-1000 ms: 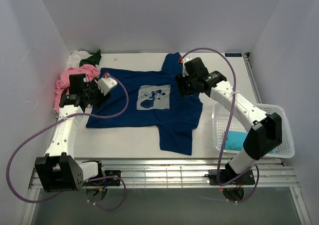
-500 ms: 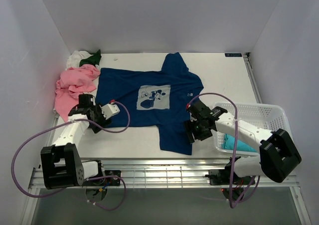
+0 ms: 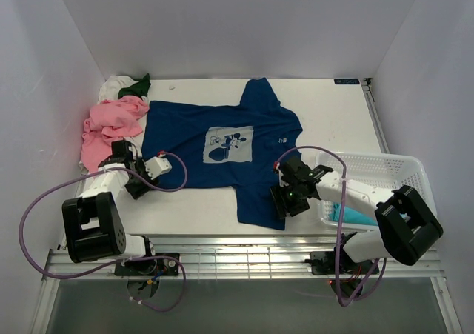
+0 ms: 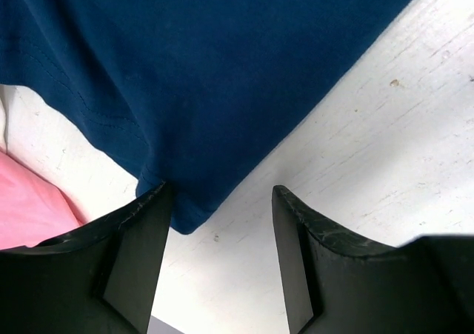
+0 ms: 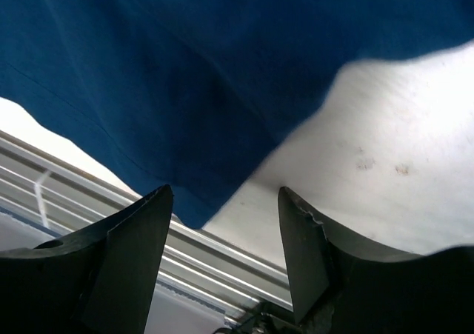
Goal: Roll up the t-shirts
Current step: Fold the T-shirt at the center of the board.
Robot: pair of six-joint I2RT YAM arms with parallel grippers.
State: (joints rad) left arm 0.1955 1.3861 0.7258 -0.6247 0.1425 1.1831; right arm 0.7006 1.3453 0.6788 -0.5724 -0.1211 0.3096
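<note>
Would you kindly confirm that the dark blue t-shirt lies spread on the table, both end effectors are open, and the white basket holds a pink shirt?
Not quite. The top external view shows a teal shirt in the white basket; the pink shirt lies at the left side of the table. The dark blue t-shirt does lie spread, and the left end effector and right end effector are open.

Bright, even overhead light leaves only faint, soft shadows on the white tabletop [image 3: 333, 112]. In the right wrist view the dark blue t-shirt [image 5: 185, 75] is blurred and the bare tabletop glares; the left wrist view is sharper.
</note>
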